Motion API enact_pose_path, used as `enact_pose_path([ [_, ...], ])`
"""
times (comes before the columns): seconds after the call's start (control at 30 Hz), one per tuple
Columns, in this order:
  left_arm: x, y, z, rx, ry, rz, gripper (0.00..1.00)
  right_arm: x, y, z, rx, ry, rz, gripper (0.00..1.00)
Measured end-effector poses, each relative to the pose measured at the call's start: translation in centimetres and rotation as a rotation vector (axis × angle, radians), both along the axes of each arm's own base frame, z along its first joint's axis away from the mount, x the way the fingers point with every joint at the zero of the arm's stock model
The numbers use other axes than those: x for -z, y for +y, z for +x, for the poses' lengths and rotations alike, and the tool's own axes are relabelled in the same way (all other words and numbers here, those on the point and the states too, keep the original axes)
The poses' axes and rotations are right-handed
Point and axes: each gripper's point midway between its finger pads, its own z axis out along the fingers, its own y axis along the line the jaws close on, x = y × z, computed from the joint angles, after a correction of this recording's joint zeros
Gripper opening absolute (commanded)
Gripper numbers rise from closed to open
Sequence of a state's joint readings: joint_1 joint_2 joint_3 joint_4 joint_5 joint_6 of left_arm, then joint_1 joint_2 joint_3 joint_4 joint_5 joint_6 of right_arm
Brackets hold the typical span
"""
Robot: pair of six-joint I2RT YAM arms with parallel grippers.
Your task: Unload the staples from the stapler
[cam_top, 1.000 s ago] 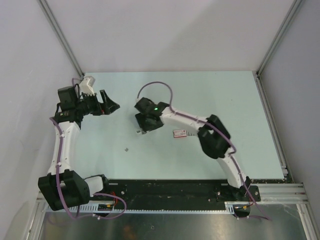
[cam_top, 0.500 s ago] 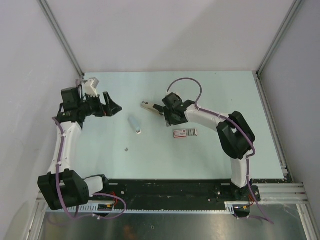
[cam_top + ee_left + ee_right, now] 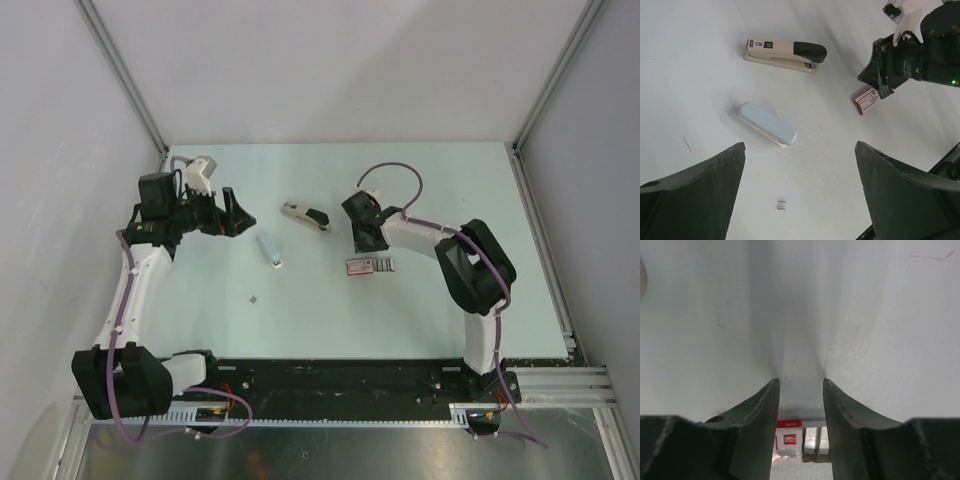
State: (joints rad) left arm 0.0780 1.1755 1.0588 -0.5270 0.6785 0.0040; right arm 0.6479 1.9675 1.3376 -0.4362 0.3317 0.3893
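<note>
**Two empty grippers, one stapler lying free**

Between the arms, toward the far side of the table (image 3: 450,180), the stapler (image 3: 304,215) lies flat and closed, touching nothing, its black end toward the right arm. The left gripper (image 3: 236,215) hangs off to its left, jaws spread wide with nothing in them. The right gripper (image 3: 366,240) sits just to its right, jaws parted only narrowly and empty, close over a red-and-white box (image 3: 369,265). A pale blue oblong case (image 3: 271,250) lies near the stapler, and a tiny scrap (image 3: 254,297) lies nearer the arm bases.
</note>
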Motion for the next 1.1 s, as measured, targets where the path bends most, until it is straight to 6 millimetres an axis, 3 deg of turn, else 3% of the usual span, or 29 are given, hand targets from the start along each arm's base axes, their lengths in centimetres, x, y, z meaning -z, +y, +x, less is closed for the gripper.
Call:
enact_pose_path([
  [0.43, 0.8, -0.1, 0.3, -0.002, 0.017, 0.022, 0.95, 0.5, -0.7, -1.3, 0.060, -0.028, 0.035, 0.42],
  [0.97, 1.3, -0.5, 0.4, 0.012, 0.019, 0.043, 0.95, 0.7, -2.3, -9.3, 0.086, 0.024, 0.042, 0.44],
  [1.1, 1.3, -0.7, 0.4, 0.018, 0.018, 0.044, 0.95, 0.5, -2.2, -10.5, 0.078, 0.036, 0.038, 0.52],
])
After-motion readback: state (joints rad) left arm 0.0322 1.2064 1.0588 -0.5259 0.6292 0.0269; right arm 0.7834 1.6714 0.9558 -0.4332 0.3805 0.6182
